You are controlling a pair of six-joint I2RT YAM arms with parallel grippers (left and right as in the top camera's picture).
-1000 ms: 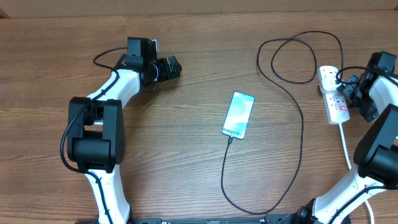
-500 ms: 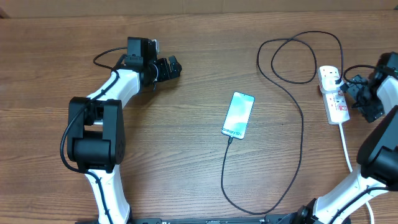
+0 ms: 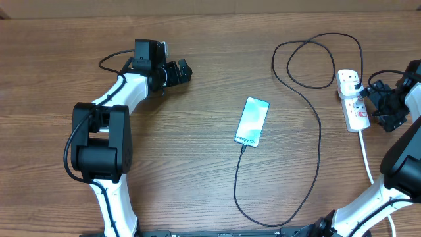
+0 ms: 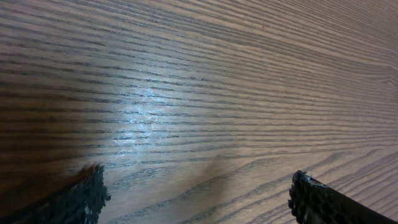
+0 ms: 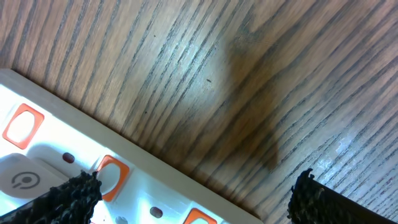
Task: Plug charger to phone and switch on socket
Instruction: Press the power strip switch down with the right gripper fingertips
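Observation:
The phone [image 3: 252, 122] lies face up mid-table, its screen light blue. The charger [image 3: 318, 141], a thin black cable, meets the phone's near end, loops along the front edge and coils toward the back. It ends at a white adapter [image 3: 356, 83] on the socket [image 3: 355, 110], a white strip at the right. In the right wrist view the socket [image 5: 56, 162] shows orange-red switches [image 5: 109, 177]. My right gripper [image 3: 377, 105] [image 5: 196, 199] stands open just right of the socket, holding nothing. My left gripper [image 3: 185, 72] [image 4: 199, 202] is open over bare wood at the back left.
The socket's thick white cord [image 3: 365, 151] runs toward the front right, beside my right arm [image 3: 401, 158]. My left arm [image 3: 102, 138] takes up the left side. The wooden table [image 3: 197, 178] ends at a pale wall along the back.
My right gripper has turned a little and edged to the right, beside the socket. The left arm, phone and cable have not moved.

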